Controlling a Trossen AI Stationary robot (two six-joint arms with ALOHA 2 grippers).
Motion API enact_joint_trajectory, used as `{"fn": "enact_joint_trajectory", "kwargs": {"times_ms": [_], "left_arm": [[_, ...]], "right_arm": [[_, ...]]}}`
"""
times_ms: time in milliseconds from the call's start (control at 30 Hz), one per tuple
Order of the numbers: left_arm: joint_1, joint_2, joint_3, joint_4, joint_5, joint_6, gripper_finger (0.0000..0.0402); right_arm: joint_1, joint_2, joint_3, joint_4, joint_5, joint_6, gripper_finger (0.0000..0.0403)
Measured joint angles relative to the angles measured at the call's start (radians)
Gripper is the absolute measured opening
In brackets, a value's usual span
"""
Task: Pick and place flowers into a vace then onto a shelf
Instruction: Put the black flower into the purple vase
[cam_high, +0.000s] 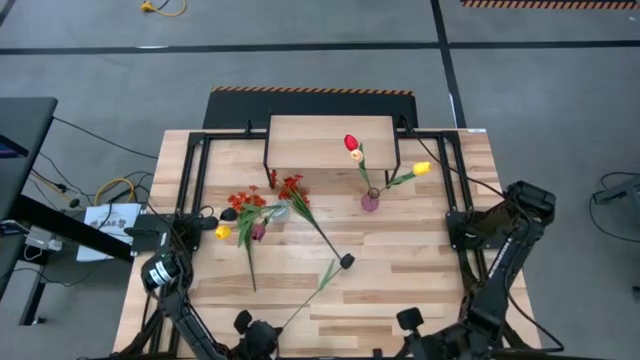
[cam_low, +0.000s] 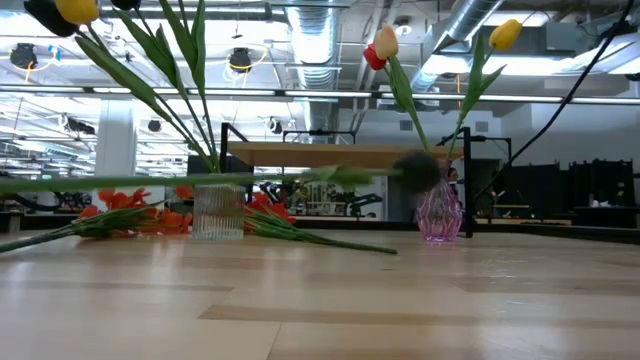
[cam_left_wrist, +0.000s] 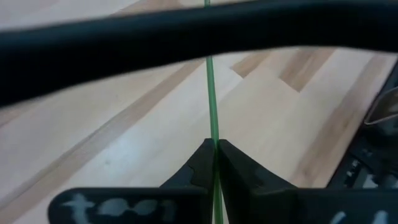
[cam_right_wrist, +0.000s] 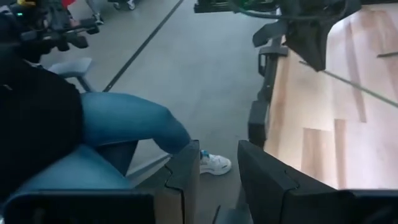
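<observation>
Left gripper (cam_left_wrist: 215, 163) pinching flower stem (cam_left_wrist: 211, 93), apparently near table's front edge.

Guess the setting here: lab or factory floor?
Probably a robotics lab in an industrial hall: exposed silver ceiling ducts, grey concrete floor with black taped lines, and a slatted wooden worktable on a black frame.

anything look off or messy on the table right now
Mostly the red-orange sprays: they lie flat on the table beside the clear vase instead of standing in it. The left gripper is shut on a flower stem. The right gripper waits open off the table edge.
</observation>
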Motion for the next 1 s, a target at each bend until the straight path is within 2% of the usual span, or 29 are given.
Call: {"fn": "enact_joint_trajectory", "kwargs": {"times_ms": [133, 300, 600, 833, 1000], "left_arm": [[-0.018, 0.000, 0.001, 0.000, -0.048, -0.014, 0.0002], [-0.036, -0.001, 0.026, -0.017, -0.107, -0.017, 0.0001], [-0.044, -0.003, 0.169, -0.099, -0.226, 0.148, 0.0000], [-0.045, -0.005, 0.272, -0.140, -0.280, 0.273, 0.0000], [-0.045, -0.005, 0.318, -0.144, -0.324, 0.349, 0.0000]], "right_arm": [[0.018, 0.000, 0.000, 0.000, 0.005, 0.037, 0.0102], [0.028, 0.011, 0.000, -0.001, 0.061, 0.088, 0.0102], [0.029, 0.011, 0.000, 0.003, 0.083, 0.103, 0.0102], [0.066, 0.029, 0.000, -0.002, 0.054, 0.267, 0.0102], [0.102, 0.111, 0.000, -0.020, 0.084, 0.425, 0.0102]]}}
